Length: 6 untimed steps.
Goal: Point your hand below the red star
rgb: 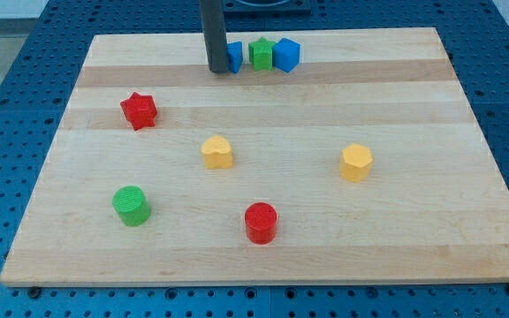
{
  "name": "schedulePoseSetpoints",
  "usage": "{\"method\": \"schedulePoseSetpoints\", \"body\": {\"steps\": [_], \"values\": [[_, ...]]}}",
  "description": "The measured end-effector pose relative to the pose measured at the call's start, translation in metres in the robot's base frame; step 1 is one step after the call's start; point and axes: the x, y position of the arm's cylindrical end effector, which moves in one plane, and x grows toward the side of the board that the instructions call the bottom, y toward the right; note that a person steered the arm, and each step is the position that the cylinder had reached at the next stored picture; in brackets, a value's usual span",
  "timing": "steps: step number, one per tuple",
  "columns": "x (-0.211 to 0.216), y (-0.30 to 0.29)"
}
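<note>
Red star (138, 110): sits on the left side of the wooden board (414, 238), toward the far half, well apart from every other block.
Target spot: the bare wood just on the near side of the red star, between it and the green cylinder (131, 205).
My tip (217, 70): at the far edge of the board, touching or just beside a blue block (235, 56) that the rod partly hides; well apart from the red star, to its right and farther away.
Hand state: there is no hand to open or close, only a bare rod, so nothing is grasped.
Doing the step well: I judge the clean route is to pull the tip toward the near side first, clear of the blue block, then swing left under the star. Coming straight at the star risks nudging it, and stopping too near risks the green cylinder.
Far row: the blue block, a green star (260, 53) and a blue hexagon-like block (286, 54) stand close together.
Middle: a yellow heart (217, 152) and, to the right, a yellow hexagon-like block (356, 162).
Near side: a red cylinder (261, 222).
Containers: none in view; all blocks lie loose on the board.
</note>
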Motion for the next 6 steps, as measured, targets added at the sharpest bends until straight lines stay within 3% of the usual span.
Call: {"method": "schedulePoseSetpoints", "body": {"steps": [3, 5, 6], "values": [[0.013, -0.013], [0.077, 0.015], [0.097, -0.029]]}}
